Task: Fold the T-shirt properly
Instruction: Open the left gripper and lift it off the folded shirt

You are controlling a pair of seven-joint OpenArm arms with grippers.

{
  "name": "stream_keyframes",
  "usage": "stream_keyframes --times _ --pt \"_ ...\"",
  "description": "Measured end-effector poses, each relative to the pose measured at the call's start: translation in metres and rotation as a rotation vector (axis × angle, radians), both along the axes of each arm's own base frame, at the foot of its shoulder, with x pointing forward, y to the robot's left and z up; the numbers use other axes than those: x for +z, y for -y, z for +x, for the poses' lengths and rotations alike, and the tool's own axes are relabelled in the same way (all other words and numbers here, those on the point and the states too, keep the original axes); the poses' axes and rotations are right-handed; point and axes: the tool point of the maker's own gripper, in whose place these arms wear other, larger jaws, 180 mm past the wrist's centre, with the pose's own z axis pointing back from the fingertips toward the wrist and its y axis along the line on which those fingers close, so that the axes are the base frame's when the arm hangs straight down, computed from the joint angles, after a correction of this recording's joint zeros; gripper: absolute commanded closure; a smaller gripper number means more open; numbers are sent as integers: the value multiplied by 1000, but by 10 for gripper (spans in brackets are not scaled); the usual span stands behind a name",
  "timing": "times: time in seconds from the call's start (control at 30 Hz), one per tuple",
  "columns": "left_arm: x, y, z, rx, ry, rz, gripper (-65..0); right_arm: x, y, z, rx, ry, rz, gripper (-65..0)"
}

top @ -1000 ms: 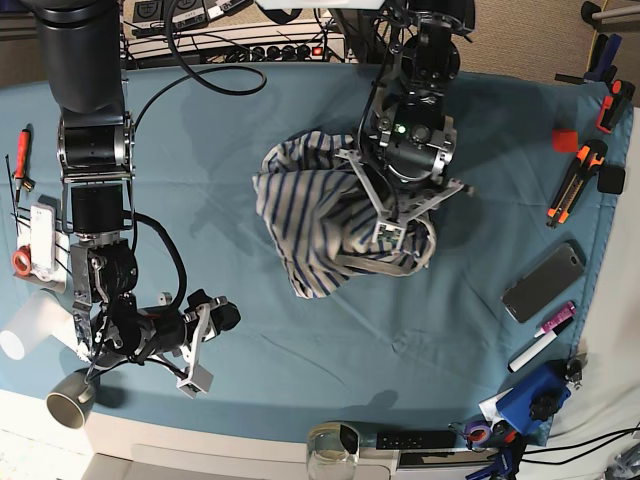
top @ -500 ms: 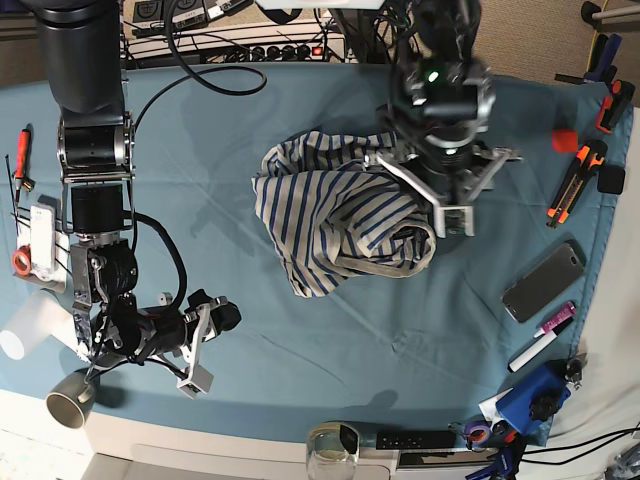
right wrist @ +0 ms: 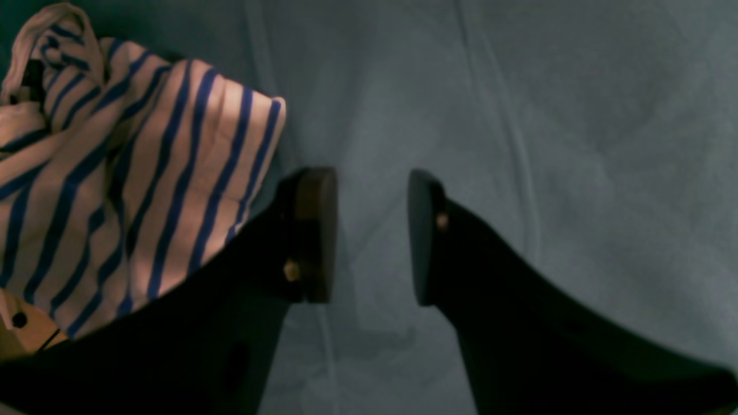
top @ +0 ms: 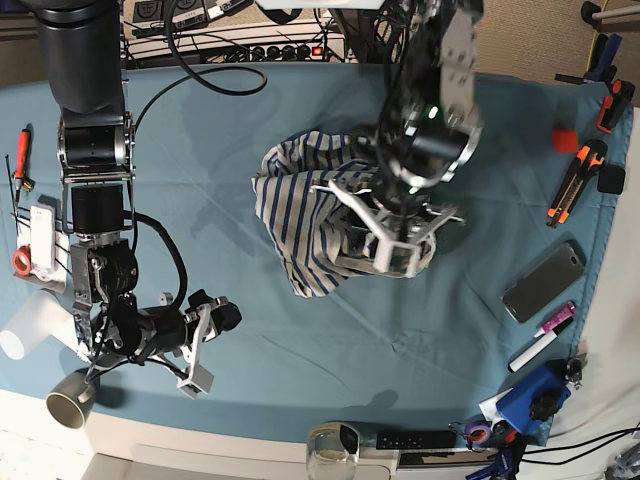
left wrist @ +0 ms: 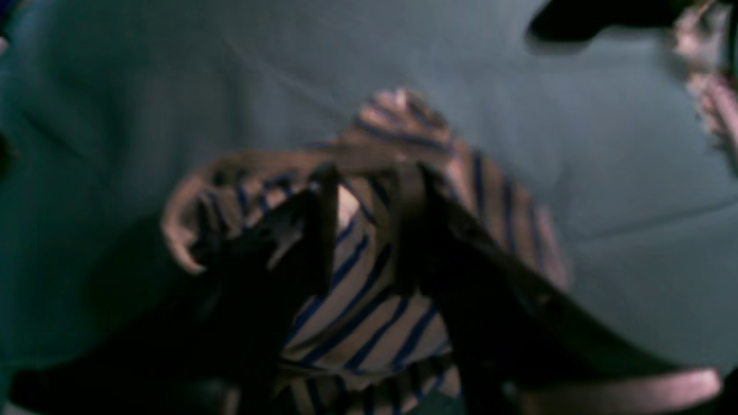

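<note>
Your left gripper (left wrist: 369, 230) jaws hang empty above the bunched T-shirt (top: 310, 215); right gripper (right wrist: 372, 236) jaws gape empty over the tablecloth (top: 330, 340).

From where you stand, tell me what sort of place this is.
Probably a robotics lab workbench: a teal tablecloth, clamps and markers along its edge, a power strip behind, and a striped T-shirt.

The middle of the tablecloth (top: 300, 130) is blocked by the crumpled T-shirt (top: 300, 220), with the left gripper (top: 392, 243) hovering well above its right side. Bare cloth lies open on every side of the heap. A phone (top: 543, 281), markers (top: 543, 337) and clamps (top: 583, 180) crowd the right edge; a cup (top: 70, 402) and screwdriver (top: 21, 155) line the left edge.
</note>
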Motion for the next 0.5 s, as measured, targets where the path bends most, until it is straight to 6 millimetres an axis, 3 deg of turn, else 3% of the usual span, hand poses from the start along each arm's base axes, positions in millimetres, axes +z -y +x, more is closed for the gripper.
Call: stream_keyframes --times 0.1,0.2,0.3,0.5 --pt "-28 4 -7 -30 -126 36 -139 0 0 0 1 0 0 -211" --pt "-19 1 1 -16 -69 39 -139 0 0 0 0 0 -1 -211" --pt "-25 -10 4 15 -66 118 -97 0 0 0 0 0 -1 -211" --pt "-84 -26 4 37 -168 262 -49 0 1 0 -1 0 -3 -211"
